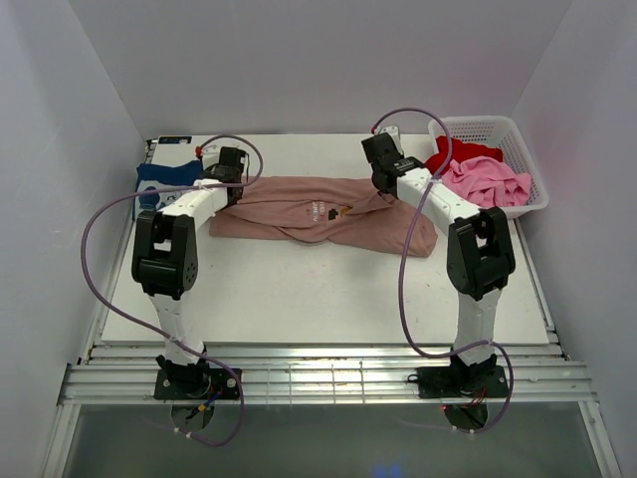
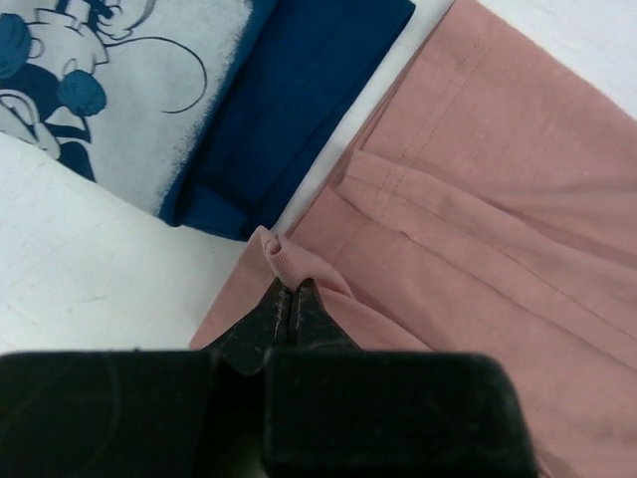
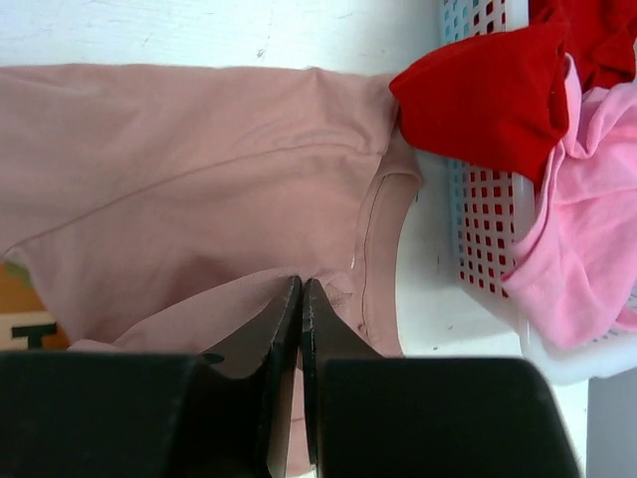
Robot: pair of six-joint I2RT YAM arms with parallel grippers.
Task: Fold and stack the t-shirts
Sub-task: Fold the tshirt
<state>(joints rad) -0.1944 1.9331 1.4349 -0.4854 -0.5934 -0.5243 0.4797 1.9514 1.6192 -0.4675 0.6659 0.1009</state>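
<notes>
A dusty pink-tan t-shirt (image 1: 299,199) lies stretched across the back of the table, bunched lengthwise, with its small chest print facing up. My left gripper (image 1: 240,185) is shut on a pinch of the shirt's left edge (image 2: 498,229); the cloth bulges out just past the fingertips (image 2: 289,291). My right gripper (image 1: 384,191) is shut on a fold near the shirt's collar (image 3: 179,169), its tips (image 3: 301,284) pressed together in the cloth. A folded navy t-shirt (image 1: 164,179) with a white print (image 2: 289,90) lies flat just left of the pink-tan one.
A white mesh basket (image 1: 518,139) stands at the back right and holds a red t-shirt (image 1: 460,151) and a bright pink t-shirt (image 1: 488,181). The basket wall (image 3: 478,199) is close to the right gripper. White enclosure walls surround the table.
</notes>
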